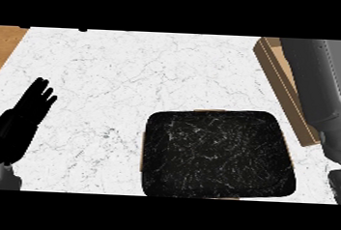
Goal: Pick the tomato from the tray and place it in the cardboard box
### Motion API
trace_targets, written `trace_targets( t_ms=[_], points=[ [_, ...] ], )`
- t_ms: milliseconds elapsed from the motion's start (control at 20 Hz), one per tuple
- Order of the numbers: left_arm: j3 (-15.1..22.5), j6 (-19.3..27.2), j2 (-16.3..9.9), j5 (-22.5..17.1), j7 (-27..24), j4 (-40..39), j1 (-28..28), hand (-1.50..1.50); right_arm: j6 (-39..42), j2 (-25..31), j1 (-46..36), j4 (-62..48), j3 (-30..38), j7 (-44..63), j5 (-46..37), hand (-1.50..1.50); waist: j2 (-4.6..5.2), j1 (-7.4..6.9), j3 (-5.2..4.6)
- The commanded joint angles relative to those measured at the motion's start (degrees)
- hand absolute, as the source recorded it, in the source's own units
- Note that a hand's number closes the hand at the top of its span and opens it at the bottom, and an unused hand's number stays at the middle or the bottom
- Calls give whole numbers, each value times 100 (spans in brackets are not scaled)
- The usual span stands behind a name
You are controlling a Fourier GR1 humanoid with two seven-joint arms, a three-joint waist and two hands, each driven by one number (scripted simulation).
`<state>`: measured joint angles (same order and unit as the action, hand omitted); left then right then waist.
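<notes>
- Tomato: not visible in the head view — possibly hidden in the right hand, but this could not be confirmed. By judgement, a light, smooth, easily bruised item, best cupped round its middle.
- Tray (218, 153): black, bare of contents.
- Cardboard box (278, 83): at the right edge, just beyond the tray; interior masked by the right forearm (314, 79).
- Right hand: only partly in view, so its fingers could not be judged.
- Left hand (23, 118): fingers straight and spread, resting at the left over the worktop (132, 72).
</notes>
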<state>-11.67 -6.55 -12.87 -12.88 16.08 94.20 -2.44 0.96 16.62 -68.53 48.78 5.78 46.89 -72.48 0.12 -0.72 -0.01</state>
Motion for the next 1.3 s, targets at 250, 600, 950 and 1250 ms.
trace_targets(
  t_ms=[250,600,950,1250],
  points=[
    [144,36,82,116,144,-11,-134,0,188,842,86,-457,338,-707,185,150,6,20,1],
    [-174,-106,-133,-129,265,142,-82,0,-648,1082,115,-1227,548,-1483,274,150,16,-44,1],
    [172,195,195,236,186,43,-311,0,-1634,1206,692,-2229,982,-2307,590,150,48,-62,7],
    [-188,-260,-123,-156,71,92,27,0,-1672,1174,999,-2919,1378,-1955,864,150,65,-154,8]
  ],
)
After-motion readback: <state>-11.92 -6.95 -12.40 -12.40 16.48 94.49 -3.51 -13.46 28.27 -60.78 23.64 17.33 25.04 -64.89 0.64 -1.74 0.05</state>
